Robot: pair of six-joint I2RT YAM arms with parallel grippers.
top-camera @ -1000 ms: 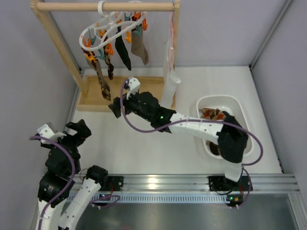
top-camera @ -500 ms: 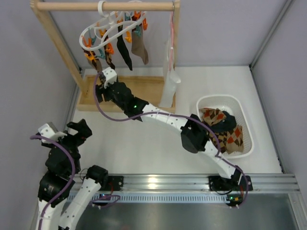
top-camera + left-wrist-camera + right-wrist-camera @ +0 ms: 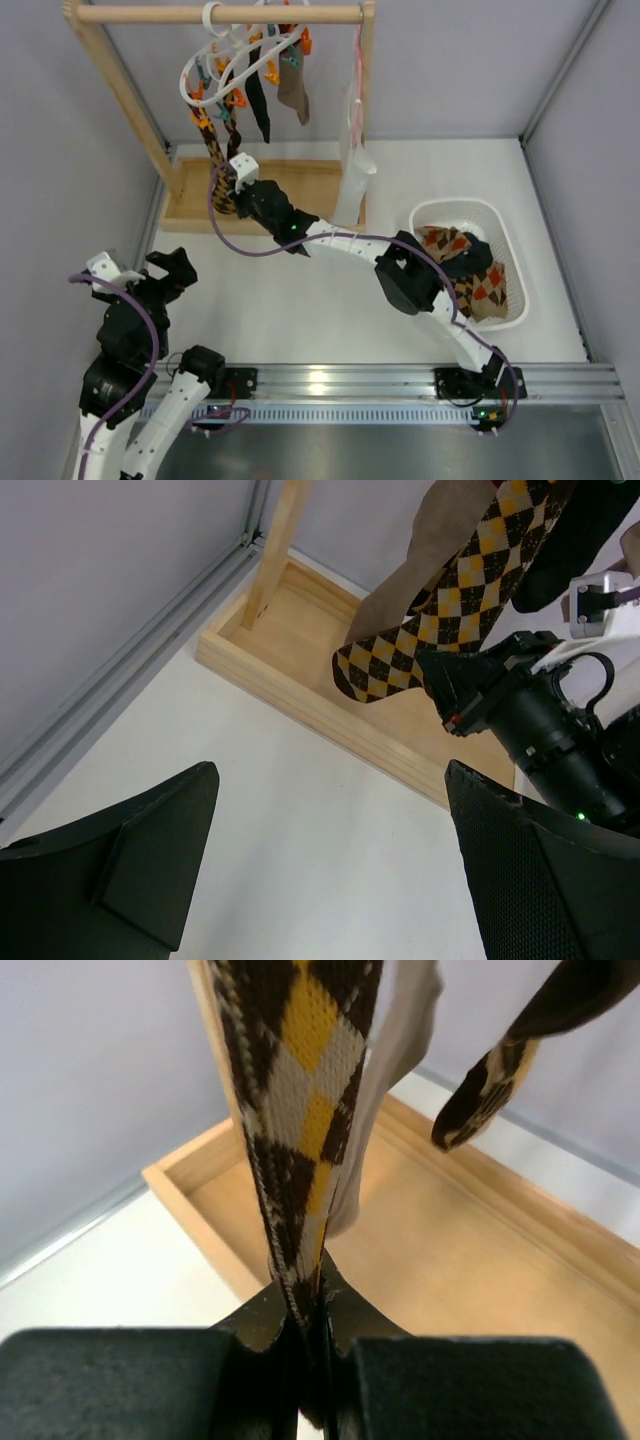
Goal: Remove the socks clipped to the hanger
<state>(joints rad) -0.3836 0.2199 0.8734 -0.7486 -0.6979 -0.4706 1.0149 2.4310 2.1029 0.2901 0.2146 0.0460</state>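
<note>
The right claw [image 3: 305, 1325] is clamped on the lower end of a checked sock [image 3: 292, 1110]. The sock hangs from the hanger [image 3: 215, 62], which is hooked on a wooden rail [image 3: 130, 14] at the upper left of the overhead view. Plain socks [image 3: 260, 110] hang clipped beside it. The left claw [image 3: 172, 272] sits at the lower left, jaws apart and holding nothing.
</note>
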